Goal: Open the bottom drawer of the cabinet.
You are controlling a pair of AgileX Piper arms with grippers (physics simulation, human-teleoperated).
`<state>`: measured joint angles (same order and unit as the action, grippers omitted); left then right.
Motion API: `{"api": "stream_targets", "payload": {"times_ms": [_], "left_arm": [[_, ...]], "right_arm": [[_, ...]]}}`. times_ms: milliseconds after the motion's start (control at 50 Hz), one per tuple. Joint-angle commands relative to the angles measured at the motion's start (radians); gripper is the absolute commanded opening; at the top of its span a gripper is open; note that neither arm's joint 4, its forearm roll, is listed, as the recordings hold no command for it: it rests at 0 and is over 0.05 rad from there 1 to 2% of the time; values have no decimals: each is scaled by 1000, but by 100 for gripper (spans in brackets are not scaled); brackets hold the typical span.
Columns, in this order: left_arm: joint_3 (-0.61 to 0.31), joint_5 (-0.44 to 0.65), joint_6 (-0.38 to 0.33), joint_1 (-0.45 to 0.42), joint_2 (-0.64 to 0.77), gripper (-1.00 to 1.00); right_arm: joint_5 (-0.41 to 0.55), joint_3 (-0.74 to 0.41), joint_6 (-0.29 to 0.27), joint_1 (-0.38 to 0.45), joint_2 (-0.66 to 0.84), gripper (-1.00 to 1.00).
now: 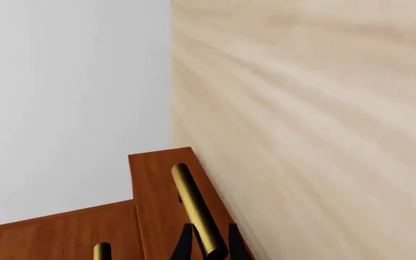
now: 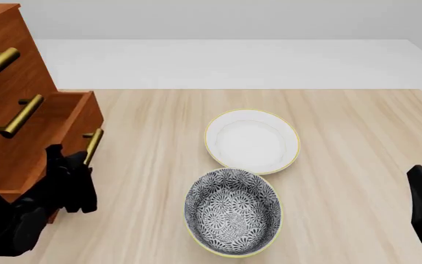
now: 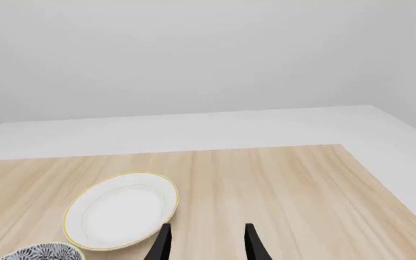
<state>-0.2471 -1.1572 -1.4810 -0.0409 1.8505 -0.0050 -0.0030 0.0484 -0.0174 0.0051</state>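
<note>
My left gripper (image 1: 208, 244) is clamped on the brass handle (image 2: 93, 146) of the bottom drawer (image 2: 64, 129), which stands partly pulled out from the cabinet (image 2: 9, 82) at the table's (image 2: 357, 165) left edge. The step in hand is the pull; I judge the next move calls for a straight draw along the drawer's travel, grip held firm, clear of the patterned bowl (image 2: 233, 212) and white plate (image 2: 252, 141) nearby. My right gripper (image 3: 206, 241) hangs idle, fingers apart.
</note>
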Motion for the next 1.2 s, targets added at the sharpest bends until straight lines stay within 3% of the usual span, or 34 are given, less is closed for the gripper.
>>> {"api": "stream_targets", "payload": {"times_ms": [20, 1200], "left_arm": [[-81, -7, -7, -46, 3, -100], [-94, 15, 0, -144, -11, -100]], "right_arm": [[1, 0, 0, 0, 0, 100], [-3, 1, -1, -1, 3, 100]]}}
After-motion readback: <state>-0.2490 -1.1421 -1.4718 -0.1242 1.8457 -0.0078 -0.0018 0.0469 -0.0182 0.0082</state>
